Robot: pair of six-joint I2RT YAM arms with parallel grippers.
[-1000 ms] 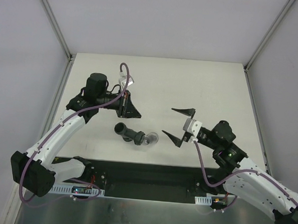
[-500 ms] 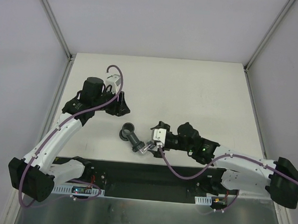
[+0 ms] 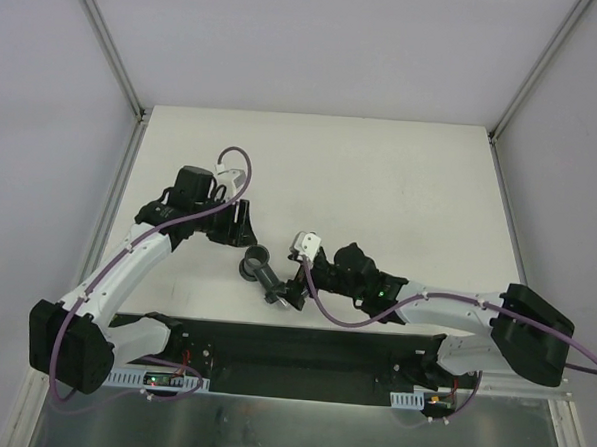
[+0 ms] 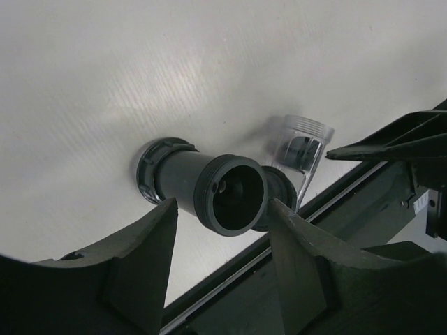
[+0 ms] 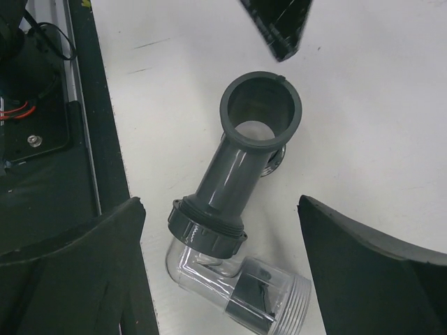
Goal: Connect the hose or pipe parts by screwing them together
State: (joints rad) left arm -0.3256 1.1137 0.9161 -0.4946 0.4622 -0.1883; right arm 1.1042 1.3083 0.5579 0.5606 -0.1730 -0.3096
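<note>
1. Left pincer (image 3: 242, 227) stands open just behind the dark grey pipe fitting (image 3: 258, 265). Its wrist view shows both fingers (image 4: 143, 255) apart, with the fitting's round socket mouth between them and touching neither.
2. The right pincer (image 3: 293, 283) is open as well, spread wide over the fitting's near end. In its own wrist view the fingers (image 5: 84, 279) flank the parts with bare table on either side and grip nothing.
3. The fitting lies on its side on the white table (image 3: 401, 179), near the front edge, between the two pincers.
4. From above, the right pincer mostly hides the clear connector (image 5: 230, 283). The right wrist view shows it plainly: a translucent elbow seated against the fitting's ribbed collar, its free end threaded.
5. The left wrist view looks straight into the socket's dark bore. There the clear piece shows plainly beyond the socket, with one right fingertip level beside it.
6. A black base rail (image 3: 302, 349) runs along the table's near edge, close to the parts. One left fingertip pokes into the top of the right wrist view, just past the socket rim.
</note>
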